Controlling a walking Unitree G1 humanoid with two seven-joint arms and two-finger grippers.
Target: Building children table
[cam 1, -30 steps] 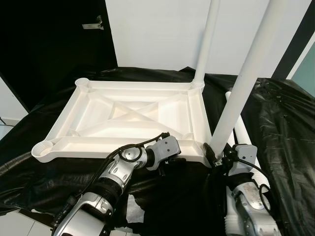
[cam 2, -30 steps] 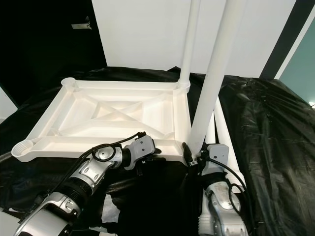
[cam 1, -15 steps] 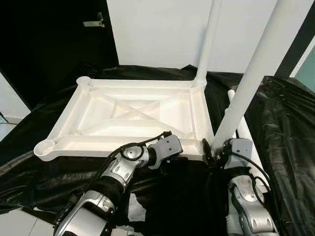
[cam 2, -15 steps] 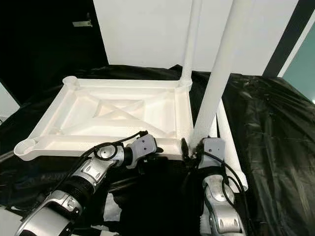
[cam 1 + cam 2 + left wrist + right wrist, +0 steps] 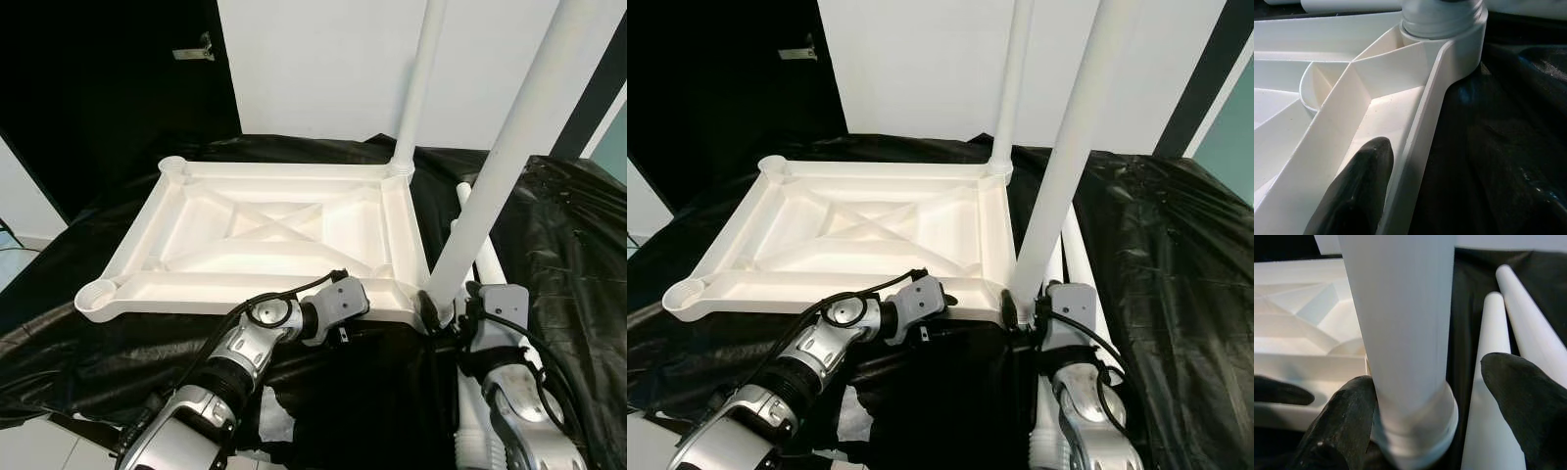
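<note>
Upturned tabletop lying on black sheet. Left end effector open astride its near rim. Right end effector spread around upright leg at near right corner socket.

Silver jointed arms, black cables, black fingers.

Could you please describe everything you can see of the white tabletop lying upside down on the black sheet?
The tabletop is a white, moulded plastic rectangle lying underside up on black sheeting. Its raised rim encloses crossed stiffening ribs, with a round socket at each corner. The two right sockets hold upright white legs; the two left ones are open. The left gripper stands open around the near rim, one finger inside it, and the right gripper straddles the near leg's base.
</note>
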